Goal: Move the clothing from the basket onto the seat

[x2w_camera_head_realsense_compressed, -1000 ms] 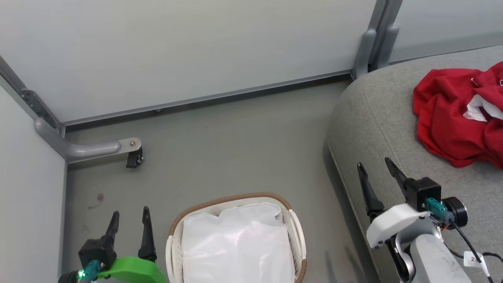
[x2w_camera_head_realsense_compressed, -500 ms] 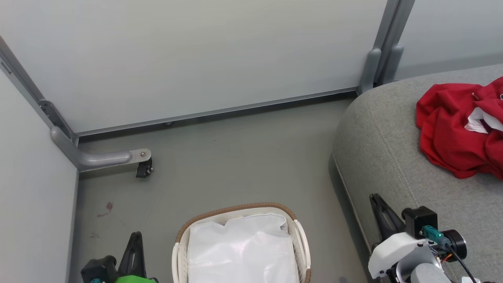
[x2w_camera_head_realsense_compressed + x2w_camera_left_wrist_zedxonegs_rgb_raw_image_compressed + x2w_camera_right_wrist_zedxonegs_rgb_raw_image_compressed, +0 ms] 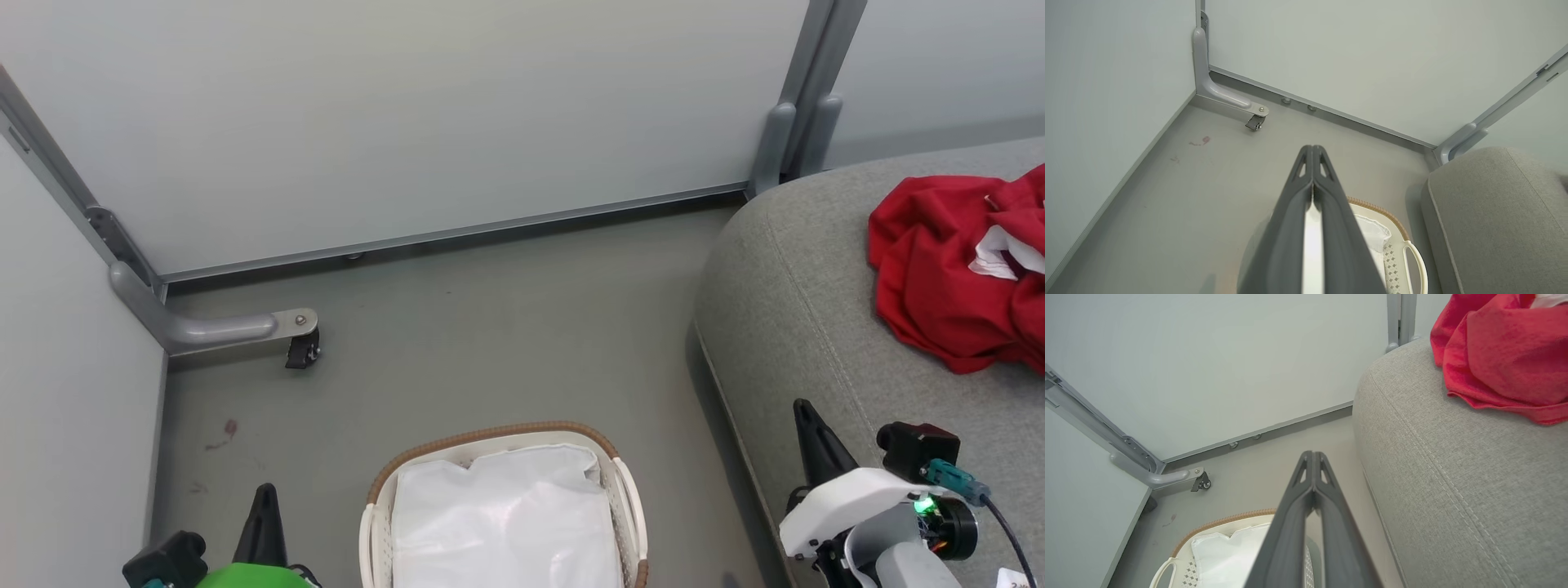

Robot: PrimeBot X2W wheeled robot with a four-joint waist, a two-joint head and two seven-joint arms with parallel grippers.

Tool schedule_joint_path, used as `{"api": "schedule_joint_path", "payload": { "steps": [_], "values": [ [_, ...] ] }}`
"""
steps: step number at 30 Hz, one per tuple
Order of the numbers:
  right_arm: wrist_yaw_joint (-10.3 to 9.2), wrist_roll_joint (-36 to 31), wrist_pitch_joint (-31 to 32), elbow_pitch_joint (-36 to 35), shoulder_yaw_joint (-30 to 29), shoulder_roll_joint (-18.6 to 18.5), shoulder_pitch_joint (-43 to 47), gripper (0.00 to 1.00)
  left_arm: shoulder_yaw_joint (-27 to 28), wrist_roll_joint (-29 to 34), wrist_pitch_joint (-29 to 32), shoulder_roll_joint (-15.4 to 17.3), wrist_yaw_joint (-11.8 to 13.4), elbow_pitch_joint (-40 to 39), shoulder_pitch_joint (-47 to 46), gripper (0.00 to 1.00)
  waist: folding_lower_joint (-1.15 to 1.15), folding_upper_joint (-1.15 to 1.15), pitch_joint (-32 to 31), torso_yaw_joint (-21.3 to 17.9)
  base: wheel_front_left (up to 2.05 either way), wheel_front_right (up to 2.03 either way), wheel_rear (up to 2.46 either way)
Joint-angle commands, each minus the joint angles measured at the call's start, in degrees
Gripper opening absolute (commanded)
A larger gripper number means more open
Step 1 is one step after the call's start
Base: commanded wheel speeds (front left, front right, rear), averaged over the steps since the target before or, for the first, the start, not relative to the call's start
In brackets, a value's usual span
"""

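Now, left jaws: together; the two dark fingers (image 3: pixel 1290 212) lie flat against each other along their length with nothing between them; they stand over the floor (image 3: pixel 490 327)
Right jaws: together as well; the fingers (image 3: pixel 1294 510) meet at the tip and grip nothing; they stand at the near edge of the seat (image 3: pixel 816 310)
Clothing (image 3: pixel 939 278): a rumpled red heap with a white patch; it lies on the seat, ahead of the right jaws and off to their right, well apart from them
Basket (image 3: pixel 490 433): on the floor between the two pairs of jaws, just right of the left jaws; brown woven rim; a white liner (image 3: pixel 506 523) lies inside
Seat: grey cushion with a stitched seam, on the right of both pairs of jaws
Caster (image 3: pixel 300 353): on a grey bracket ahead of the left jaws, well apart, by the pale wall panels (image 3: pixel 408 106)
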Motion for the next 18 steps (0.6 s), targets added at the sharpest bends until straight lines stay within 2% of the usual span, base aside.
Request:
{"api": "schedule_joint_path", "payload": {
  "steps": [1, 18],
  "values": [
    [-0.01, 2.74, 0.51, -1.41, -0.39, -0.25, -0.23, 0.0, 0.54, -2.46, 0.52, 0.16, -0.28, -1.29, -1.62, 0.0, 0.0, 0.0, -0.01, 0.04, 0.0, 0.0, 0.0],
    [-0.02, 18.77, 4.38, -4.11, -1.95, -0.37, 0.41, 0.0, 2.22, -16.4, 4.46, 0.24, -0.77, -3.29, -3.09, 0.0, 0.0, 0.0, -0.12, 0.47, 0.0, 0.0, 0.0]
  ]
}}
